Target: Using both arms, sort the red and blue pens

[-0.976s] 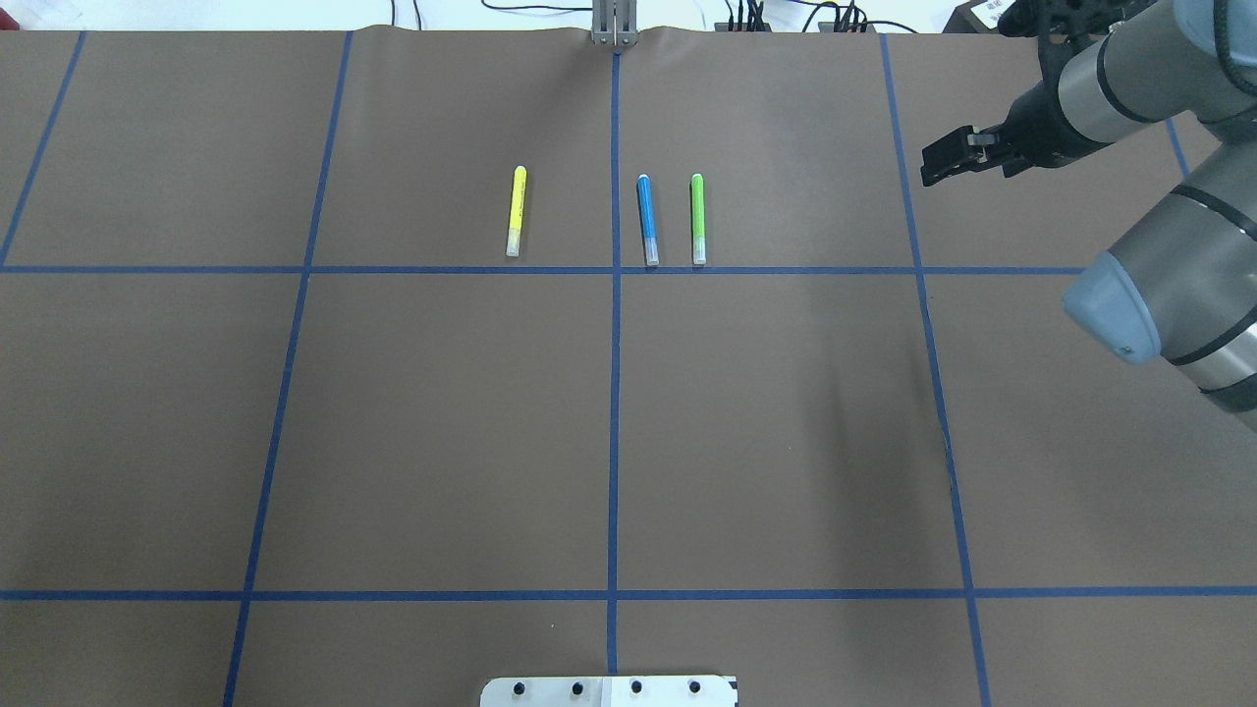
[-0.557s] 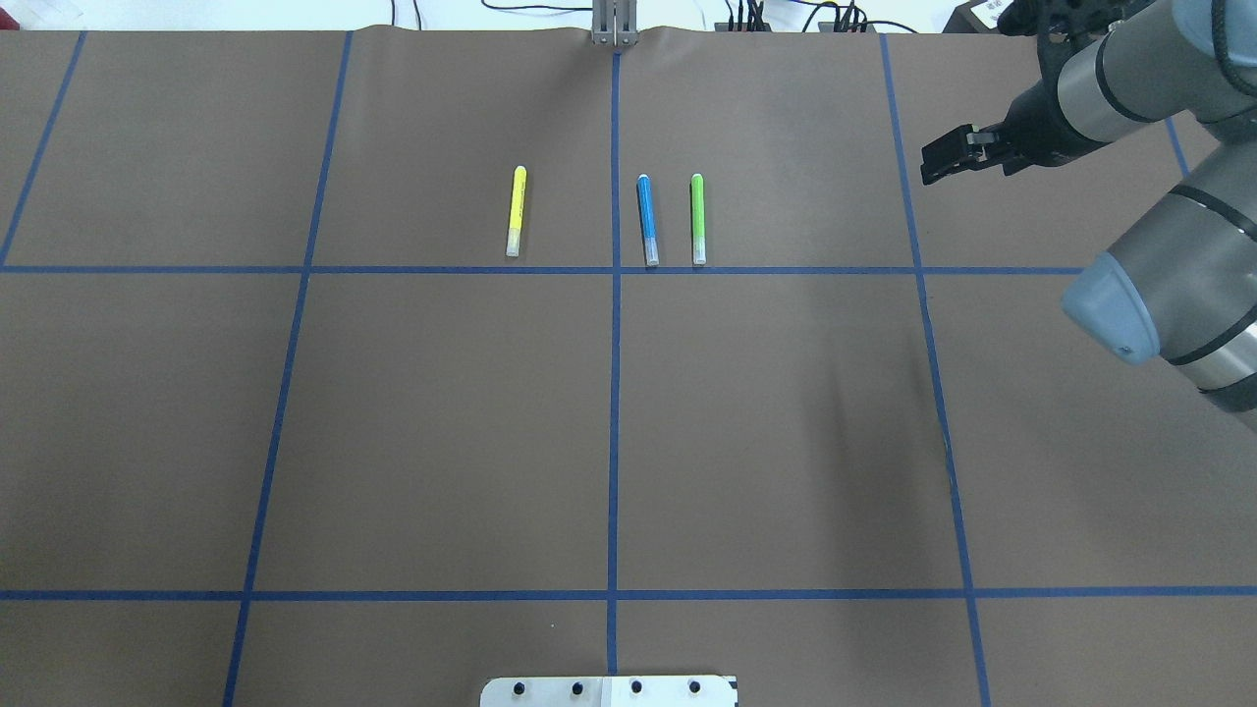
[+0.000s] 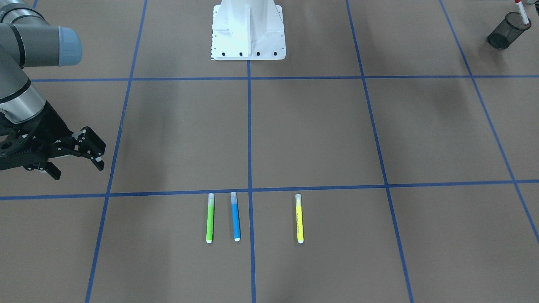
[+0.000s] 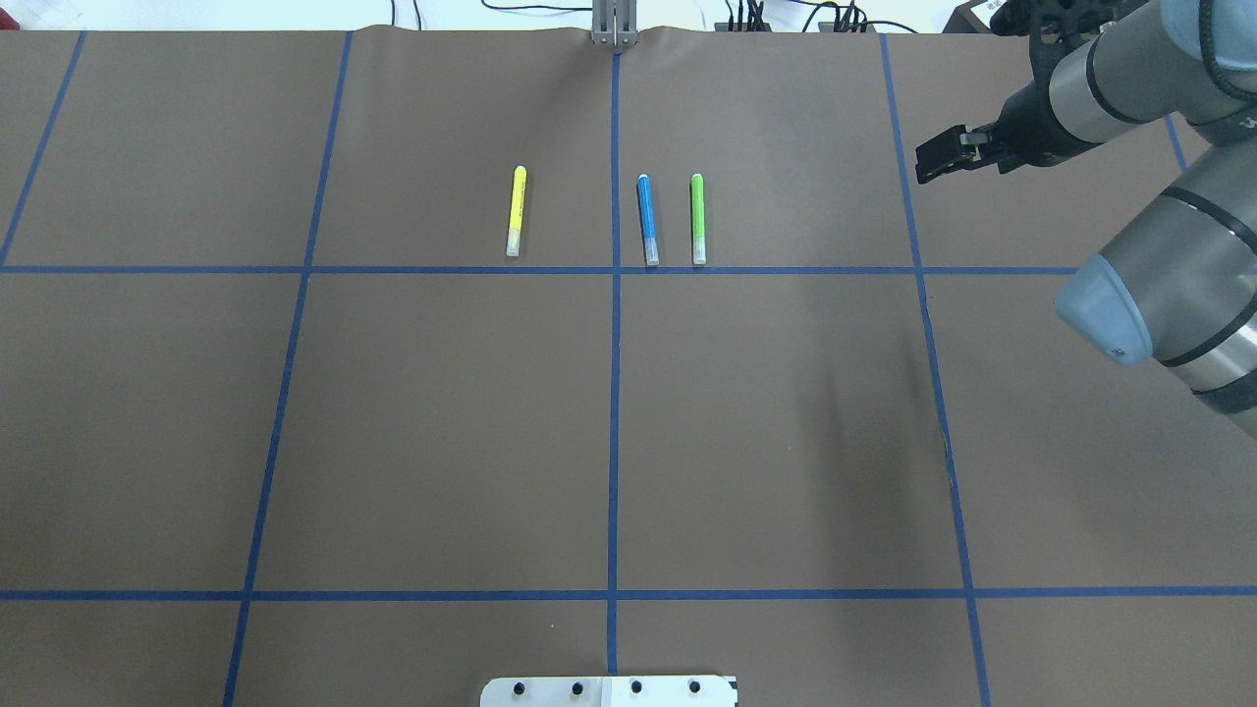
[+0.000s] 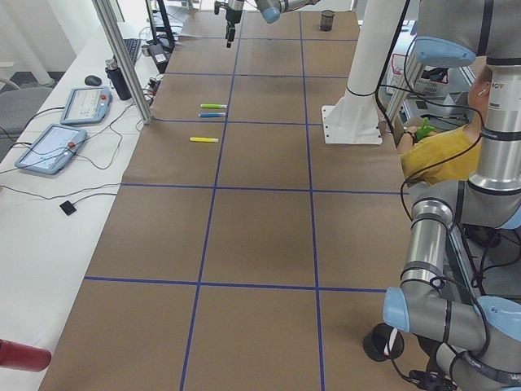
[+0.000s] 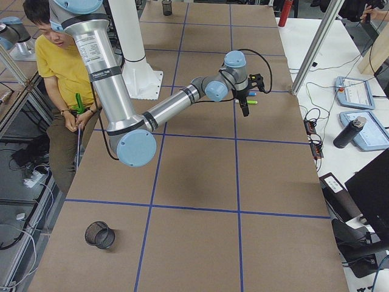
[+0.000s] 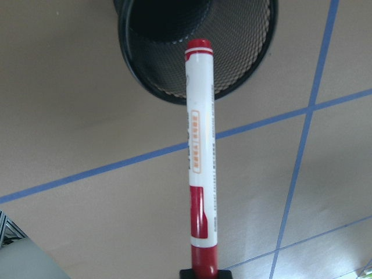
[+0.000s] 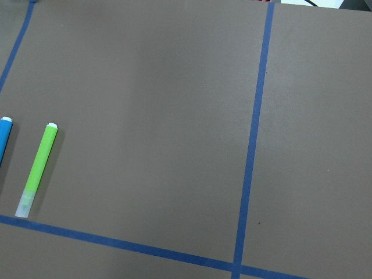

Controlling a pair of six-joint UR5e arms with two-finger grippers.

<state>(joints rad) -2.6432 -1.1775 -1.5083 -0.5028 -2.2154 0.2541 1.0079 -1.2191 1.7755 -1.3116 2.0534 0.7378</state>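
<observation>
The red pen (image 7: 199, 157), white-barrelled with red ends, is held by my left gripper (image 7: 200, 273), of which only a black edge shows at the bottom of the wrist view. Its far end hangs over the rim of a black mesh cup (image 7: 244, 64). The same red pen (image 3: 521, 9) shows above that cup (image 3: 505, 31) in the front-facing view. The blue pen (image 4: 647, 218) lies flat just right of the centre tape line. My right gripper (image 4: 923, 165) hovers open and holding nothing, well to the right of the blue pen (image 3: 236, 221).
A green marker (image 4: 698, 218) lies beside the blue pen and a yellow marker (image 4: 515, 210) lies left of the centre line. Another mesh cup (image 6: 100, 234) stands on my right side. The white robot base (image 3: 248, 29) stands mid-table. A person in yellow (image 6: 58, 61) sits behind it.
My right arm has edged slightly left, toward the pens, with its gripper still open. The three markers on the table have not moved.
</observation>
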